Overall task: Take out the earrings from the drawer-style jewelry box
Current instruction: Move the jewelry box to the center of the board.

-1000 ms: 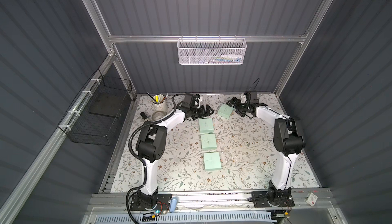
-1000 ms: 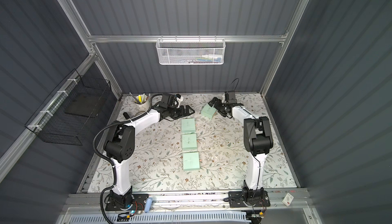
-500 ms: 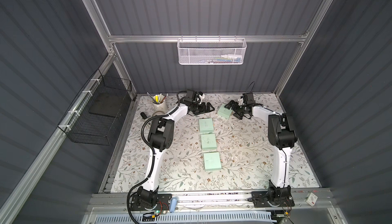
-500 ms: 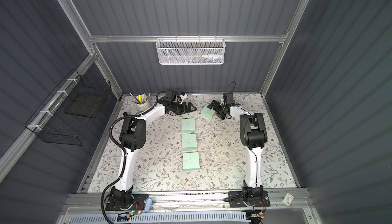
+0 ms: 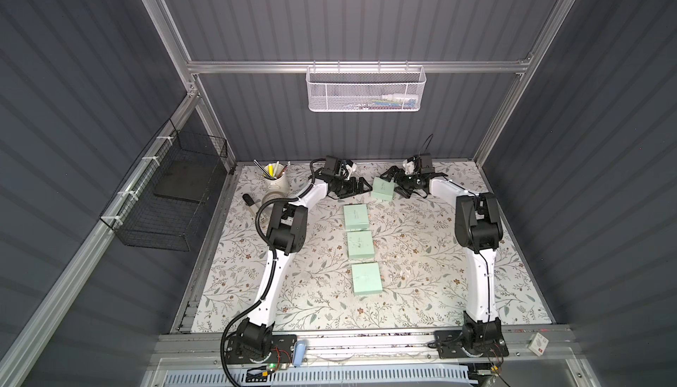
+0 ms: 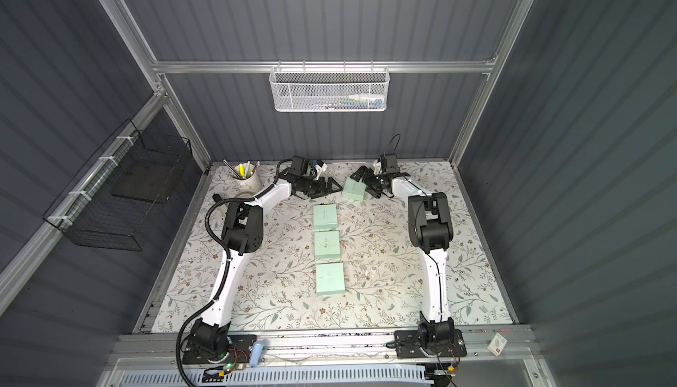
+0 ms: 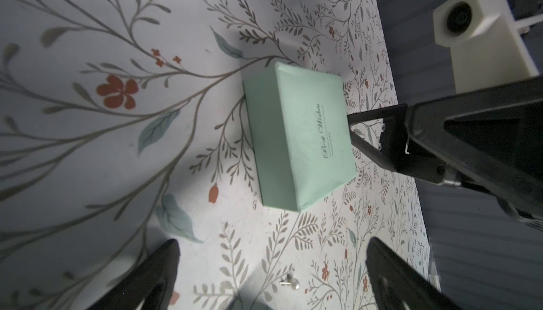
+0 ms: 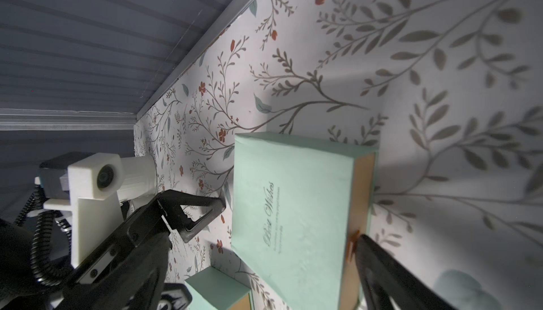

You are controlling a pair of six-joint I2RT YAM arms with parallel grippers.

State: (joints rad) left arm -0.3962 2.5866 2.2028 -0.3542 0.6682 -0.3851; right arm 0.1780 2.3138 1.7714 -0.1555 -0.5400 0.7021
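I see a mint-green jewelry box [image 7: 299,141], lettered "Best Wishes", lying flat on the floral bench [image 7: 88,147], its tan drawer end showing. One tiny silvery earring stud [image 7: 289,281] lies nearby.

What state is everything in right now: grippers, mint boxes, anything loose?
Far mint-green cardboard drawer box: drawer shut, lying flat.
Left gripper: open, empty.
Right gripper: open, at that box's drawer end.
Three mint-green square boxes in a row: no drawer sticking out.
Small silvery stud: loose on the floral mat.
White ceramic pen cup: upright, pens inside.
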